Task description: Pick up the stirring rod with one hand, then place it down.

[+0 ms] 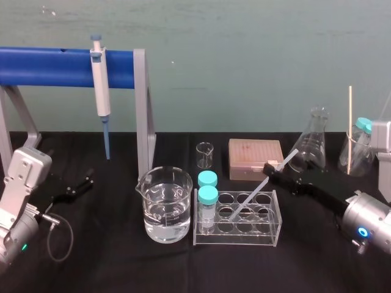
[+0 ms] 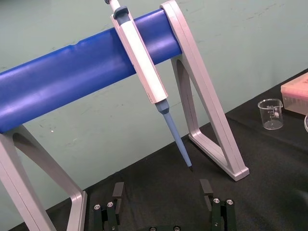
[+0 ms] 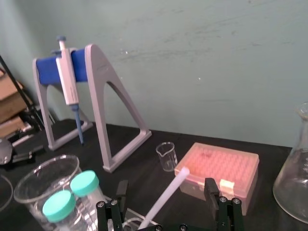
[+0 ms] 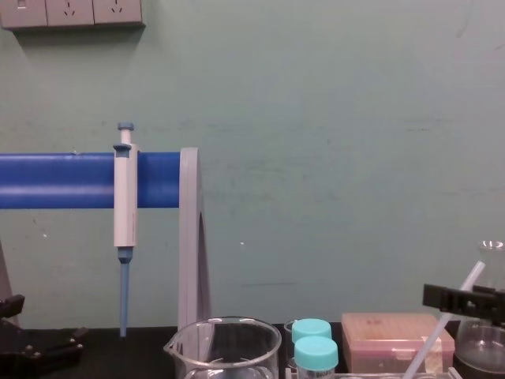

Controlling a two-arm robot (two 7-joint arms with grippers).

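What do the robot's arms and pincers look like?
Both arms end in silver-grey housings: the left arm boxy above a rounded part with a small green light and a looping grey cable; the right arm rounded, with a glowing blue ring. The left gripper and right gripper are black, with flat narrow jaws.

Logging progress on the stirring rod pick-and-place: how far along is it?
Done: nothing yet; the stirring rod leans in the tube rack, unlifted. In hand: the right end effector straddles the rod, fingers open either side. Remaining: close, lift, then set it down. The left end effector sits parked, open, at the table's left.
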